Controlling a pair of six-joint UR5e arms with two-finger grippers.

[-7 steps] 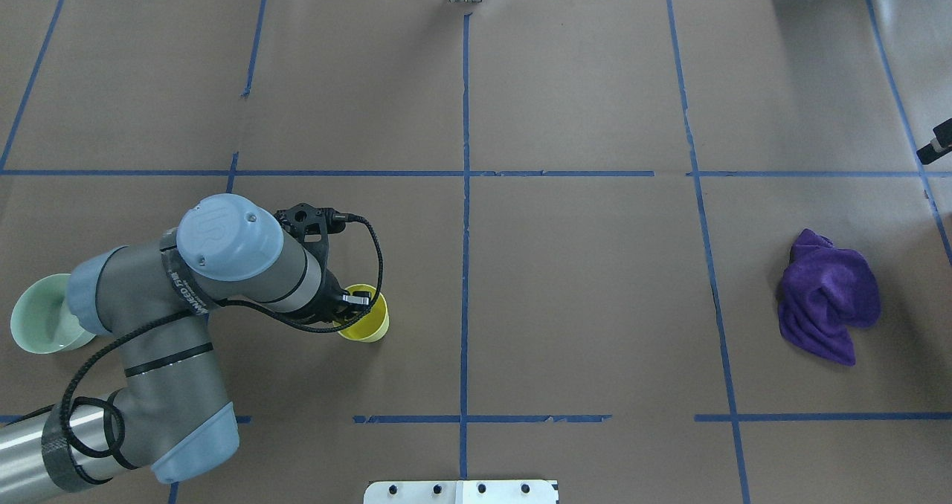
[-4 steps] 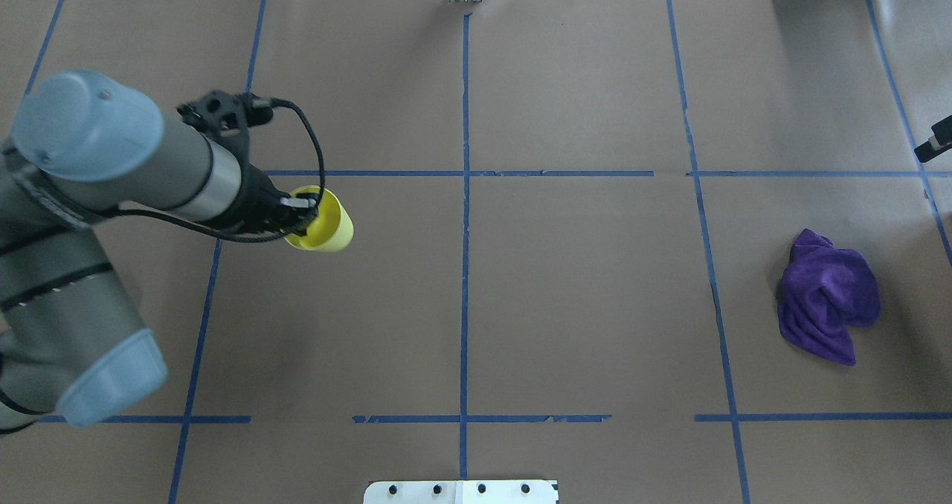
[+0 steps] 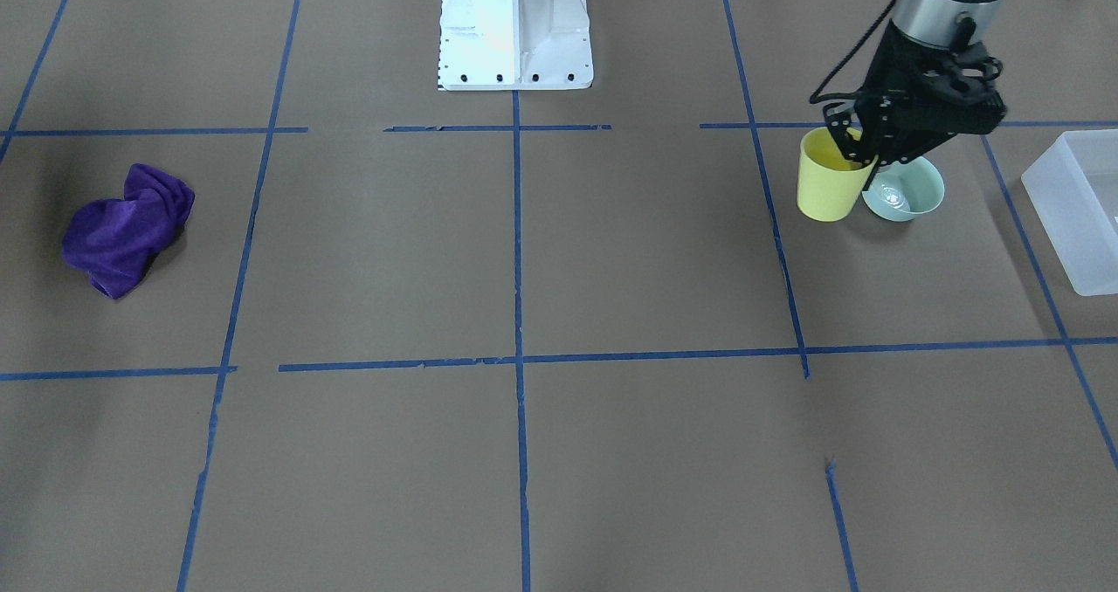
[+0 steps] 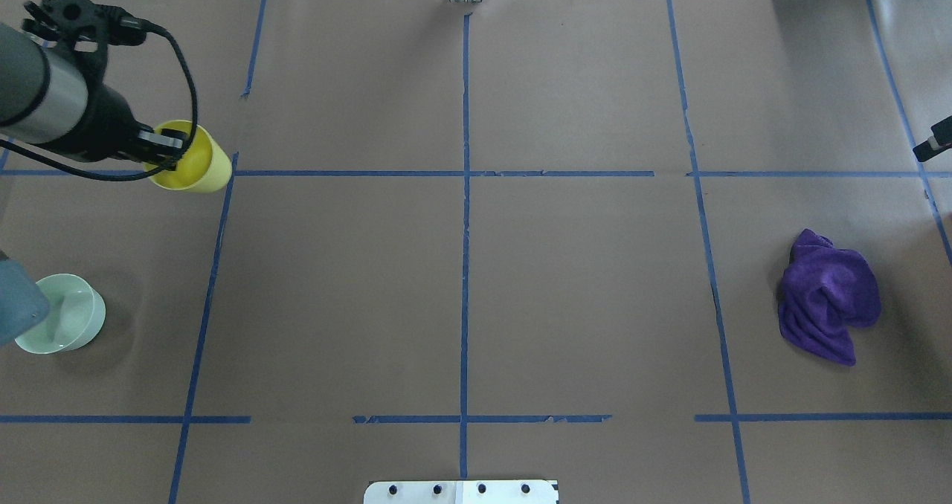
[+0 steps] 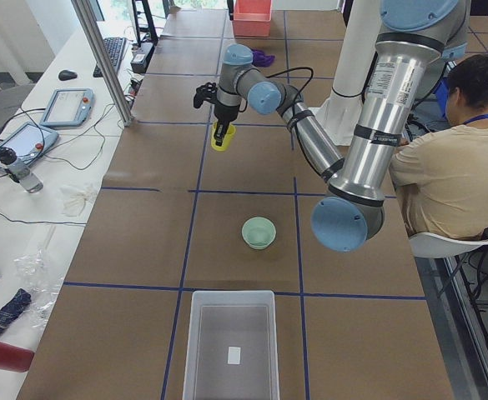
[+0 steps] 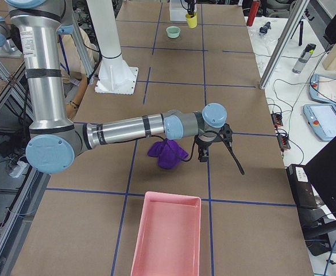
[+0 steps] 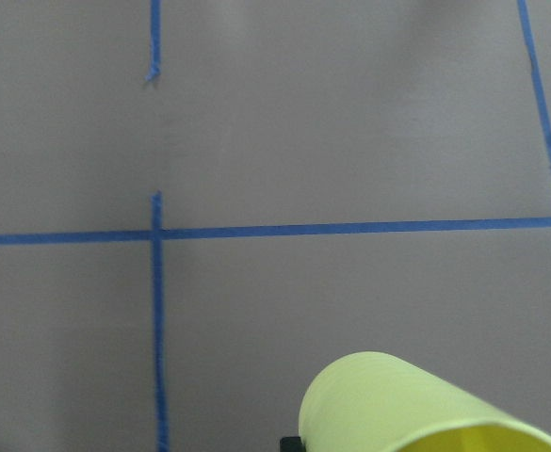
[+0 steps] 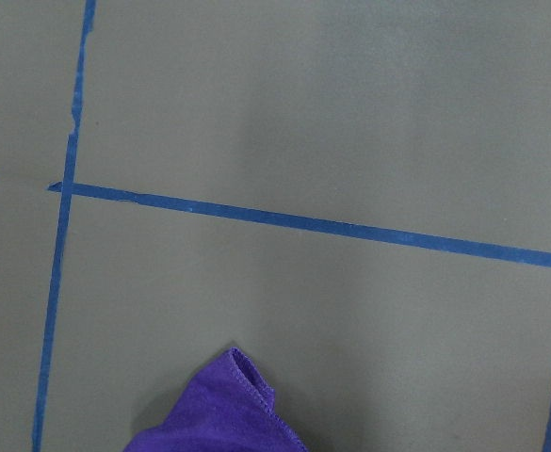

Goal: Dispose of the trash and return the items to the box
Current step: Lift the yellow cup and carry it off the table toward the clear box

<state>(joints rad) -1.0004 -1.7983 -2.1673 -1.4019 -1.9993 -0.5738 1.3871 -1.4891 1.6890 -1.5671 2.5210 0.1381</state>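
My left gripper (image 4: 172,148) is shut on the rim of the yellow cup (image 4: 192,166) and holds it tilted above the table at the far left. In the front view the gripper (image 3: 860,150) and the cup (image 3: 828,189) hang in front of the mint-green bowl (image 3: 905,192). The bowl (image 4: 61,324) stands upright on the table near the left edge. The frosted white box (image 5: 231,346) stands open at the table's left end, and its corner shows in the front view (image 3: 1079,212). My right gripper (image 6: 202,154) hovers beside the purple cloth (image 6: 166,154); I cannot tell if it is open.
The purple cloth (image 4: 827,305) lies crumpled at the right. A pink bin (image 6: 168,236) stands at the table's right end. The robot base (image 3: 514,29) is at the near middle edge. A seated person (image 5: 452,158) is beside the robot.
My left arm has lifted the yellow cup off the table and carried it away and to the left. The bowl, which the arm partly hid, is still partly hidden from above.
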